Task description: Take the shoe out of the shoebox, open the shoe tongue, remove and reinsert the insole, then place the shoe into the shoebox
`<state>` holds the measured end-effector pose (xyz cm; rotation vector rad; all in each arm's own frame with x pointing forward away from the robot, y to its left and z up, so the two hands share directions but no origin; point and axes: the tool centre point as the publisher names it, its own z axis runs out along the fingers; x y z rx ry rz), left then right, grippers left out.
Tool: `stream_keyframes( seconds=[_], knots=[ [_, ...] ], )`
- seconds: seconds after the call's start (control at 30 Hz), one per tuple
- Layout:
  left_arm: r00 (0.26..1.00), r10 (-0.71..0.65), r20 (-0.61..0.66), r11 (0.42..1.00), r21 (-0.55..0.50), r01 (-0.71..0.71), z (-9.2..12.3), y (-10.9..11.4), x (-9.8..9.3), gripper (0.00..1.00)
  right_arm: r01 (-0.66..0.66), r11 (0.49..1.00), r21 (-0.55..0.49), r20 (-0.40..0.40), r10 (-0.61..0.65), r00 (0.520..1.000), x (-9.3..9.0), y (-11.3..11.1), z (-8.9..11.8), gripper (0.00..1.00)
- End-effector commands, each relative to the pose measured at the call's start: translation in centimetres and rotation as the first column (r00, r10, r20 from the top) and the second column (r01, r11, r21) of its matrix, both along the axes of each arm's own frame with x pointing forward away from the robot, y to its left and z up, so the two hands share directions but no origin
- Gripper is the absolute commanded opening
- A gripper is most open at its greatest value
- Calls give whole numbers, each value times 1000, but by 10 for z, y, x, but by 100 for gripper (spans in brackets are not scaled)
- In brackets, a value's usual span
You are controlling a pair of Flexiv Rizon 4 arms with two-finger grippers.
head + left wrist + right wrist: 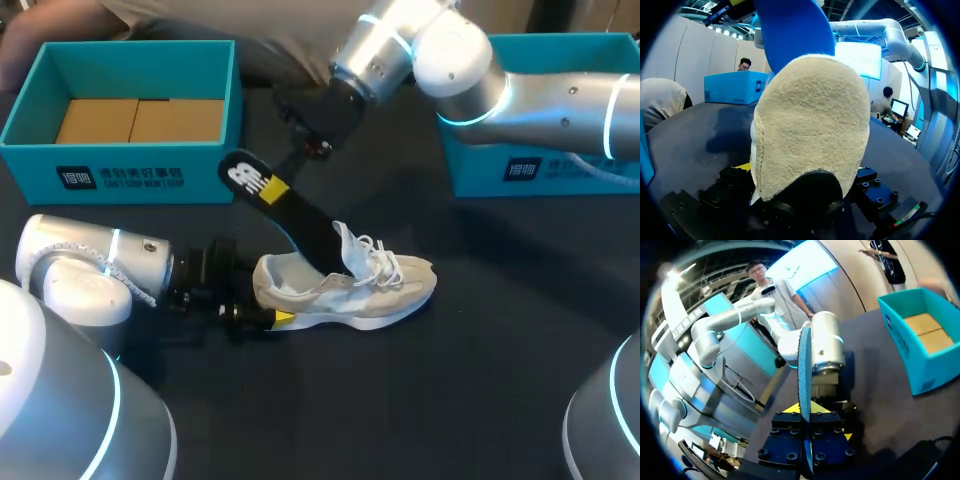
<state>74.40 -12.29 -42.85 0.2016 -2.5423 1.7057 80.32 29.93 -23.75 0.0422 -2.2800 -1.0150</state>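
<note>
The shoe (350, 285) sits on the dark surface (480, 360), well apart from the open teal shoebox (140, 172), with its toe pointing away from my left arm. The left tool (275, 318) appears closed on the heel from both sides. In the left wrist view the heel hides the fingertips, so I judge that grip mostly from the head view. The right tool (275, 186) is pinched shut on the heel end of the insole (312, 232), which slants down with its front end inside the shoe's mouth, beside the raised tongue (347, 243). The main risk, as I see it, is the insole's front end catching on the lining or tongue. A pull could also drag the shoe out of the left tool if the heel hold is shallow. The thin pinch could let the insole twist or slip.
</note>
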Motion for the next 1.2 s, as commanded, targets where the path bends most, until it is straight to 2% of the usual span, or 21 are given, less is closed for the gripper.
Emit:
stream_keyframes(
  seconds=[0.03,0.23,0.33,0.43,0.47,1.2],
  knots=[
    [1000,1,0,1000,4,-1,-4,-1,0,0,31,999,12,62,-31,998,5,2,19,0],
    [1000,1,0,1000,4,-1,-4,-1,0,0,76,990,119,160,-95,983,19,6,39,0],
    [1000,1,0,1000,4,-1,-4,-1,0,0,152,968,198,223,-195,955,24,1,52,0],
    [1000,1,0,1000,4,-1,-4,-1,0,0,269,929,253,292,-339,894,29,-10,67,0],
    [1000,1,0,1000,4,-1,-4,-1,0,0,269,926,264,310,-345,886,29,-13,70,0],
    [1000,1,0,1000,4,-1,-4,-1,0,0,269,926,264,310,-345,886,29,-13,70,0]
  ],
)
